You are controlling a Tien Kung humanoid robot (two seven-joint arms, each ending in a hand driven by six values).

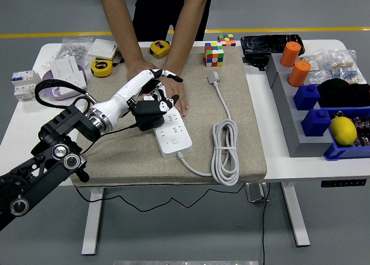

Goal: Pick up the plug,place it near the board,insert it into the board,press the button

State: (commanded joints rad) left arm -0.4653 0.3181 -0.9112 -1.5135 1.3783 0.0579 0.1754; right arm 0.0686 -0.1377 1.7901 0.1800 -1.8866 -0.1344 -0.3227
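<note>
The white power strip (174,135) lies slantwise on the beige mat (231,103). My left hand (152,106) hovers over the strip's middle, fingers open above a black plug (145,113) whose black cable trails back toward my forearm. One white finger (167,74) sticks out toward the far side. A person's two hands (177,97) press on the strip's far end, touching or nearly touching my hand. The strip's white cord runs to a coil (226,155) on the right.
A white plug end (215,77) and a colour cube (214,54) lie at the mat's far right. Two tape measures (102,67) and wall sockets (66,77) sit far left. A grey rack, orange cylinders (299,73), blue bins and a lemon (343,130) stand on the right.
</note>
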